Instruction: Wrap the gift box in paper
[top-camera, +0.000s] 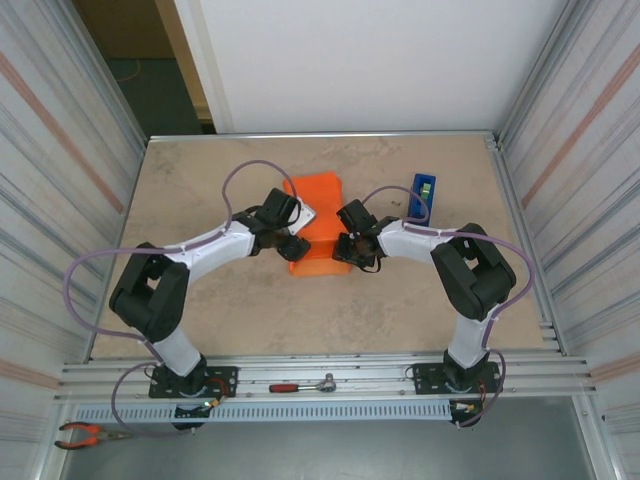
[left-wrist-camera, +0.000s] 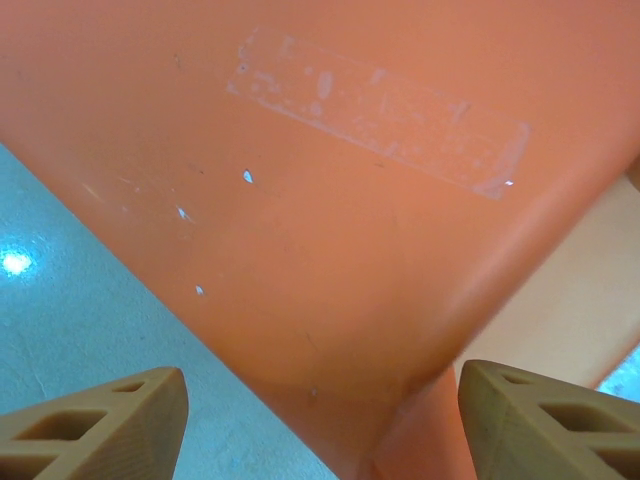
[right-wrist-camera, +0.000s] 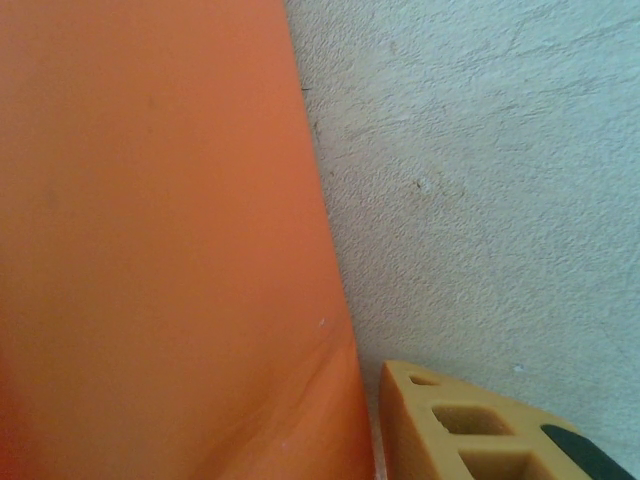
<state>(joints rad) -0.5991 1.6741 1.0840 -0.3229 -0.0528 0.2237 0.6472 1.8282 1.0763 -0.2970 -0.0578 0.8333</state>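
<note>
The large bright orange sheet of thin paper (top-camera: 318, 228) is folded into a parcel in the middle of the bench (top-camera: 200, 180), a little toward the far edge. The small pale pink gift box is inside it. In the left wrist view a pale bare face (left-wrist-camera: 565, 290) shows under the orange flap, most likely an end of the box not yet covered.

The two arms close in on the parcel from opposite sides. The left jaws sit at its left edge and the right jaws at its near right corner, probably so one side is steadied while the other is folded. The left jaws stand apart and clamp nothing. Their tan fingers (left-wrist-camera: 100, 420) straddle a pointed fold of the paper, placed as if to pinch or press that corner flat.

A strip of clear tape (left-wrist-camera: 380, 110) already holds the long seam shut, so the end folds appear to be what remains.

One tan finger (right-wrist-camera: 470, 425) of the right jaws lies just beside the paper's edge on the bench — whether those jaws are apart or gripping, I cannot tell.

The blue tape dispenser (top-camera: 422, 195) stands upright between the parcel and the right edge, near the right arm for the next strip.
</note>
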